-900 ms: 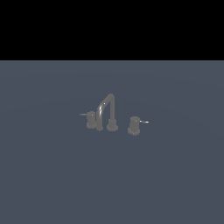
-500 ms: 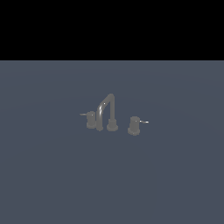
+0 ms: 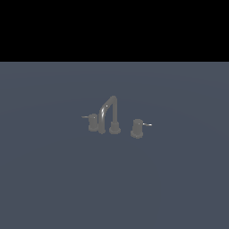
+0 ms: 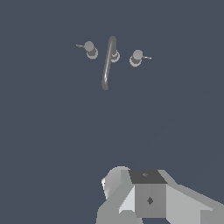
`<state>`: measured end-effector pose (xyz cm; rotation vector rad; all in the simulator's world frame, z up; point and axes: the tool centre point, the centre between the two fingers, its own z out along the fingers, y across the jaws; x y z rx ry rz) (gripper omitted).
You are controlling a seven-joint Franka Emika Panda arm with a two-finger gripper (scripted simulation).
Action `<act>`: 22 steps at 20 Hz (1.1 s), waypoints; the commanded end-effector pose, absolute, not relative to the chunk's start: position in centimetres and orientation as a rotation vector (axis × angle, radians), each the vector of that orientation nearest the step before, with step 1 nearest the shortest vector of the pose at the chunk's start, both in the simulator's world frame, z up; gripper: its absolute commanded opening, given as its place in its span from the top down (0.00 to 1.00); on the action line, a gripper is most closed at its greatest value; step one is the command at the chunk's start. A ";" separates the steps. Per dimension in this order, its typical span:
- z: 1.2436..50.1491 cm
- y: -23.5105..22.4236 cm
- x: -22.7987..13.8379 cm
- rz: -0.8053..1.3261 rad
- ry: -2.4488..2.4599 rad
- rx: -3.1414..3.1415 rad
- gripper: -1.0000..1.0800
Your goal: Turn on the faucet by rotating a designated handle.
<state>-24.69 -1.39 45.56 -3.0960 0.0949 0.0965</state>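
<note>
Between the earlier exterior pictures and the present one, nothing has changed: the faucet [image 3: 108,117] stands at the same place on the grey-blue surface [image 3: 179,179], and its levers point the same way as before. The handle [image 3: 137,128] with the bright white glint is the knob on the exterior view's right, just beside the arched spout [image 3: 110,109]; its thin lever sticks out away from the spout, toward the exterior view's right. The twin knob [image 3: 92,121] sits on the other side of the spout, with its duller lever pointing toward the exterior view's left. In the wrist view the same handle [image 4: 136,57] is seen from above, well apart from the white body of the arm [image 4: 148,197] in the foreground. The claw itself does not appear in either view, so I cannot tell if it is released or clenched. I judge that the task has not really begun: the handle looks untouched, and no part of the robot is near it. The next move should bring the claw to the glinting lever, and care is needed not to choose the twin knob by mistake.
</note>
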 end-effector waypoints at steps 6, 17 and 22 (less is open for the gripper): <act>44.7 -1.4 -22.7 0.099 0.203 -3.072 1.00; 40.9 -1.9 -16.0 0.115 0.593 -2.967 1.00; 38.0 -2.4 -12.4 0.129 0.828 -2.890 1.00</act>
